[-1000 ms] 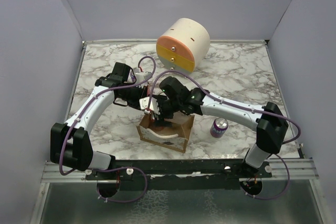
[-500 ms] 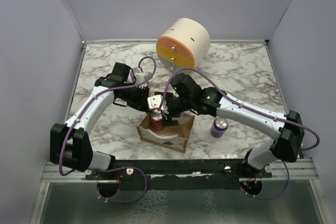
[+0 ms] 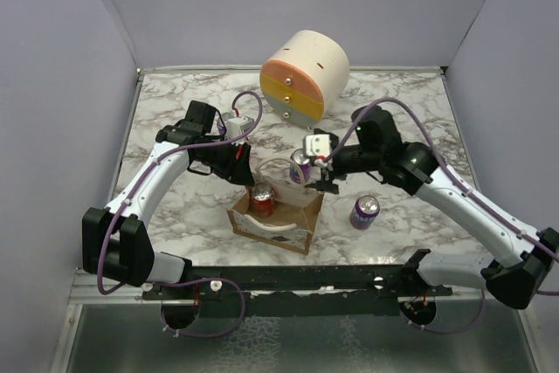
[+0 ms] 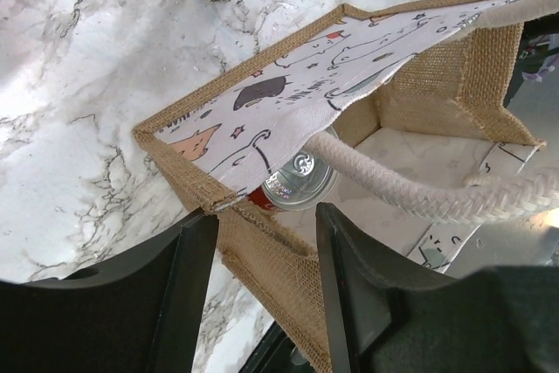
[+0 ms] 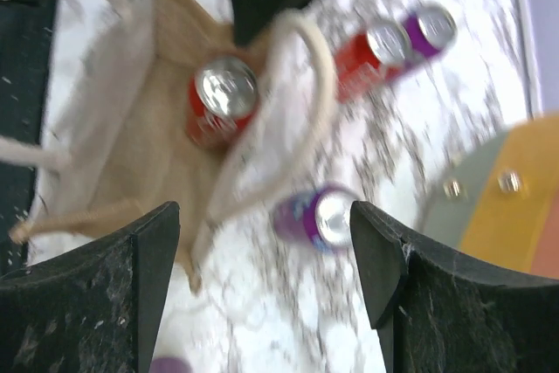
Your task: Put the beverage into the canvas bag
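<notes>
Status: the red aluminium soda can (image 3: 262, 201) is in the tan burlap canvas bag (image 3: 306, 216). It stands upright in the far-left corner, silver lid up, partly hidden by the printed white fabric panel in the left wrist view. The bag sits mid-table toward the front, between the arms. I read this as the tail end of a drop-off, not a carry.

Left gripper (image 4: 266, 224): jaws about half apart, straddling the bag's burlap corner, not visibly pinching it. It holds nothing.
Right gripper (image 5: 262, 211): jaws wide, empty, hovers by the bag's far-right side. Its wrist view is blurred.

Cans outside the bag:
- purple aluminium can (image 3: 300, 166), just beside the bag's far wall
- second purple can (image 3: 364, 211), on the white-grey marbled tabletop (image 3: 393, 120) right of the bag

If those count, the next move is the right arm onto the nearer purple can: grip the cylinder wall, lift it over the rim.

Materials:
- The bag is a coarse weave, boxy but soft-walled.
- The thick whitish rope handles (image 4: 393, 189) droop across the mouth, a likely snag point.
- The cans are rigid and smooth, and would roll if tipped.
</notes>
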